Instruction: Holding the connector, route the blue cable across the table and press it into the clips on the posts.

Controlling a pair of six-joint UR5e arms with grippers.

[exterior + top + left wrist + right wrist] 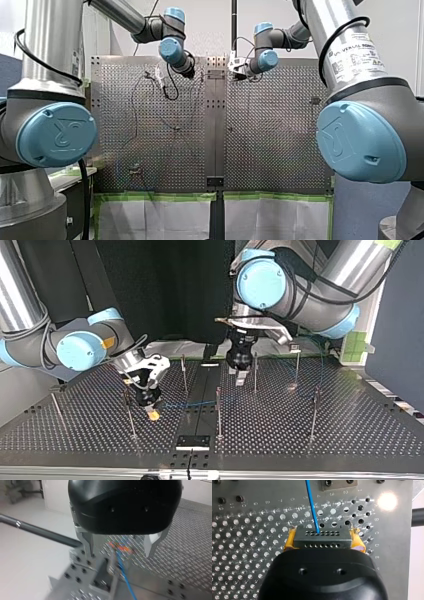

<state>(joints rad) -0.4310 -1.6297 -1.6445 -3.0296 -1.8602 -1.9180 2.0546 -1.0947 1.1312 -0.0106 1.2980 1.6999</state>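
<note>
Here the connector (pixel 322 539) sits clamped inside my right pincer (pixel 324 542) (yellow-padded).

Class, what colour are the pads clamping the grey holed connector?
Yellow pads around the grey connector; best in right wrist view.

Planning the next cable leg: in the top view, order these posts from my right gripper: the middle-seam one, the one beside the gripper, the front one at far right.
From my right gripper:
1. Post beside it, on the view's left side.
2. Middle-seam post, toward the view's right.
3. Front far-right post, farthest off.
</note>
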